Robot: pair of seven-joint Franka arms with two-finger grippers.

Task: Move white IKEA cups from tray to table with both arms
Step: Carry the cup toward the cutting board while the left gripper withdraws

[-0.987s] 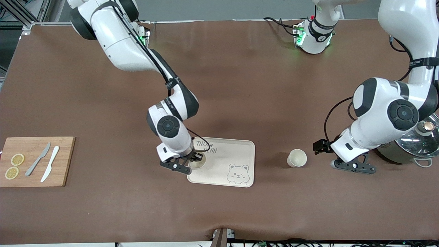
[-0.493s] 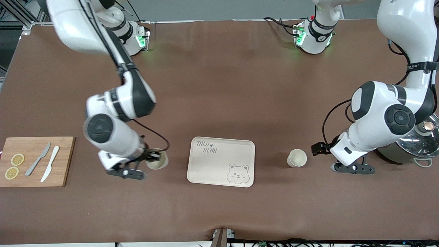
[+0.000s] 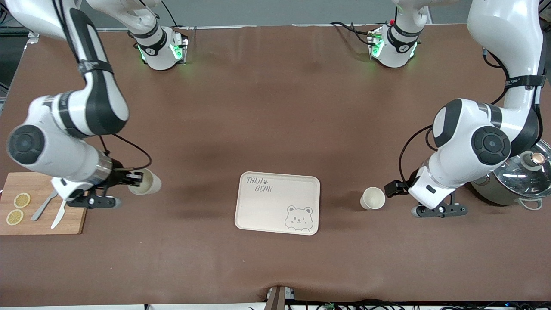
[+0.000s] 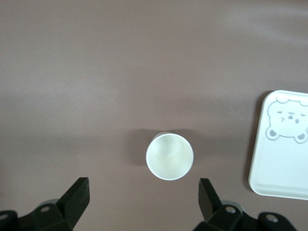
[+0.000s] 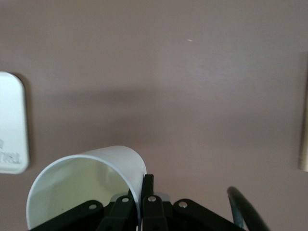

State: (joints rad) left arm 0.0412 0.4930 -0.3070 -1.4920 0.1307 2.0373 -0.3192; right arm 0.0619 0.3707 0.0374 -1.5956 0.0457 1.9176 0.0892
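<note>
right gripper [image 3: 131, 178]: we've got it pinched on one cup's [image 3: 145, 182] rim, over the desk [image 3: 275, 107] by the board [image 3: 43, 202]
left gripper [image 3: 394, 188]: fingers wide, hovering
other cup [image 3: 373, 198]: upright at the tray's [image 3: 277, 203] 3 o'clock

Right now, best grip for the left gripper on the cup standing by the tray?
Pinch the rim wall of the white IKEA cup, one finger inside, coming straight down. It stands upright, mouth open, handleless, clear of the bear tray. The left gripper hangs open beside it.
</note>
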